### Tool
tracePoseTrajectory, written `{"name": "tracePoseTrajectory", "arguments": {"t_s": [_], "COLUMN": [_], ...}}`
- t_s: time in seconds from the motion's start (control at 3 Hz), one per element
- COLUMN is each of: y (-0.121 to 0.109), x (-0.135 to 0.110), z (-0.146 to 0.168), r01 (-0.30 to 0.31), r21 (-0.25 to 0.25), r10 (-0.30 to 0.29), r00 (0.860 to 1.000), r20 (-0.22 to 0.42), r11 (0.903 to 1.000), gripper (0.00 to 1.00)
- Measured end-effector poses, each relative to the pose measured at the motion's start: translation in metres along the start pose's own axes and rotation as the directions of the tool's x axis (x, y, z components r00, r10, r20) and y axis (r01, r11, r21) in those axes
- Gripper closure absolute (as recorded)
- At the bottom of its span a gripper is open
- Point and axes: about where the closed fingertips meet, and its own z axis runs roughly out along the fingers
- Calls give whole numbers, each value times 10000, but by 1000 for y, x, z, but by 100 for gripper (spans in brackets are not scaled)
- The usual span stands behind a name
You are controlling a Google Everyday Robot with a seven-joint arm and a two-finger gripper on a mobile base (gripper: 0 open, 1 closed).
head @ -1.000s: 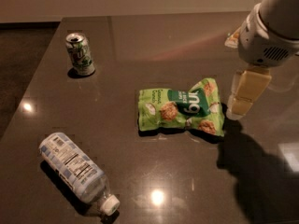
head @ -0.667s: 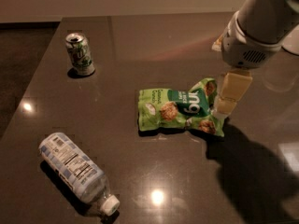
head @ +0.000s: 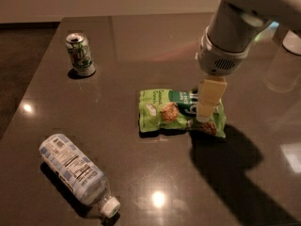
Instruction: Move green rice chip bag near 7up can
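The green rice chip bag (head: 169, 111) lies flat near the middle of the dark table (head: 141, 173). The 7up can (head: 80, 54) stands upright at the far left, well apart from the bag. My gripper (head: 207, 112) hangs from the arm at the upper right and points down over the right part of the bag, its cream finger (head: 208, 98) in front of the bag's dark label. The bag rests on the table.
A clear plastic bottle (head: 77, 174) with a blue-white label and white cap lies on its side at the front left. A pale translucent cup (head: 286, 65) stands at the far right. The table's left edge runs near the can.
My gripper has moved left from beside the bag's right end to over the bag. The bag, can and bottle have not moved.
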Motion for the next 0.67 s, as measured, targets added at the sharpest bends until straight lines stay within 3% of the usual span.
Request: {"name": "tracePoseTrajectory", "arguments": {"t_s": [0.67], "y": [8], "x": [-9], "z": [38], "r01": [118], "r21": [-1289], "r10": [-136], "r00": [9998], "r20": [-128], "r11": [9916], "gripper": [2]}}
